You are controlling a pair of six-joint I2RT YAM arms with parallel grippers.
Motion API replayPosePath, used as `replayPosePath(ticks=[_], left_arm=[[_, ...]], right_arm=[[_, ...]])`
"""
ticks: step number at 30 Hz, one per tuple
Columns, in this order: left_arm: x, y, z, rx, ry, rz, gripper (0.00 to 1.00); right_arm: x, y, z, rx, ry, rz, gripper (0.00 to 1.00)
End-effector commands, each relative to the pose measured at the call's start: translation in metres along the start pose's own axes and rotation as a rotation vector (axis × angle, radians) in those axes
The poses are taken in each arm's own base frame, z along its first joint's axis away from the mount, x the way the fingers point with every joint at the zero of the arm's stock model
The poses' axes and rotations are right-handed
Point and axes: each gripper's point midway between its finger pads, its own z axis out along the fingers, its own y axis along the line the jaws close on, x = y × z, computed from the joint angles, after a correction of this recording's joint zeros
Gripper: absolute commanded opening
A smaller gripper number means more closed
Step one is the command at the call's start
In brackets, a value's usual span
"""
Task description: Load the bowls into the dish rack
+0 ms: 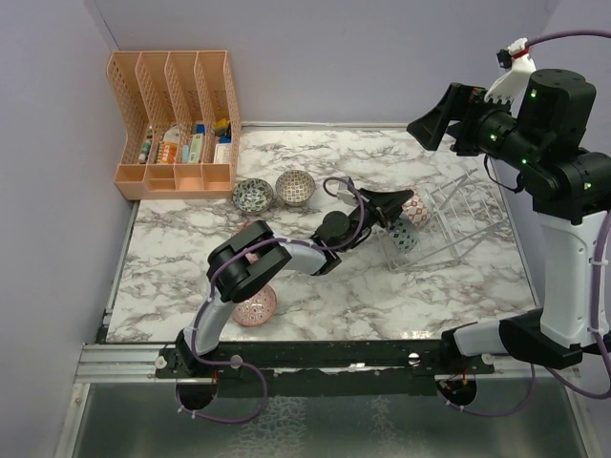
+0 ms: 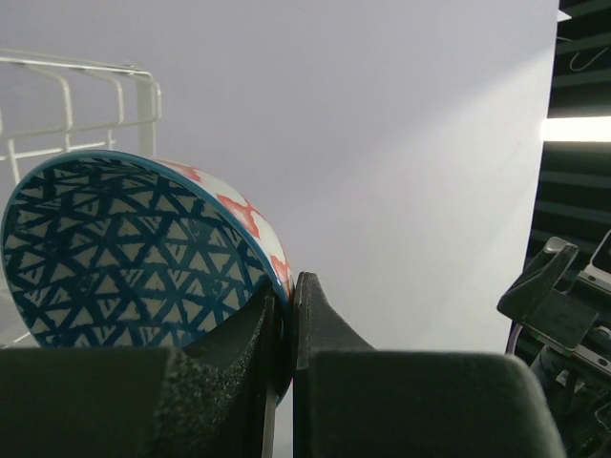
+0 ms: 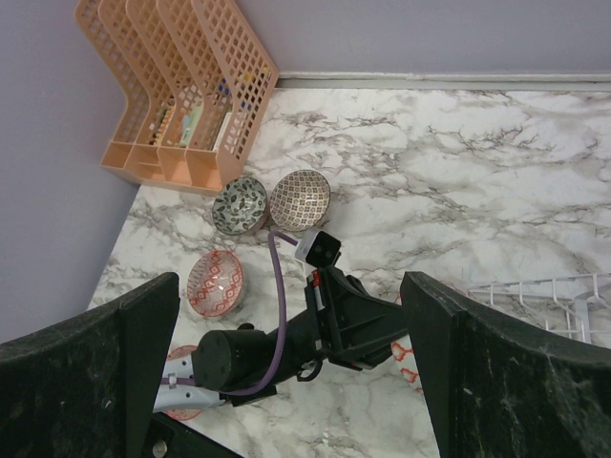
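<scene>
My left gripper (image 2: 289, 286) is shut on the rim of a bowl (image 2: 124, 253) with blue triangles inside and red marks on its white outside. In the top view this held bowl (image 1: 416, 210) is tilted at the left end of the clear dish rack (image 1: 463, 224), with the left gripper (image 1: 391, 204) beside it. A blue-patterned bowl (image 1: 405, 239) stands on edge in the rack's near left corner. A grey-green bowl (image 1: 253, 195), a beige bowl (image 1: 295, 188) and a red bowl (image 1: 256, 305) lie on the table. My right gripper (image 1: 434, 119) hangs open and empty, high above the rack.
A peach slotted organizer (image 1: 177, 124) with small items stands at the back left corner. The right wrist view shows the rack's wires (image 3: 544, 291), the red bowl (image 3: 214, 281) and a second red bowl (image 3: 181, 382) partly under the left arm. Walls enclose the marble table (image 1: 382, 296).
</scene>
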Motion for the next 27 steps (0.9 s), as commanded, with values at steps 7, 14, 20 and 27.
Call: replayPosePath(ticks=[7,14,20,27], left_arm=[[0.01,-0.025,0.004,0.111,0.027,-0.066,0.0],[0.009,-0.013,0.008,0.112,0.041,-0.078,0.0],[0.008,-0.004,0.007,0.088,0.044,-0.072,0.0],[0.005,0.01,0.003,0.052,0.052,-0.06,0.0]], right_arm=[[0.003,-0.004,0.005,0.003,0.018,-0.024,1.0],[0.003,-0.006,0.005,0.01,0.021,-0.03,1.0],[0.005,-0.007,0.006,0.014,0.025,-0.035,1.0],[0.008,-0.009,0.006,0.02,0.031,-0.039,1.0]])
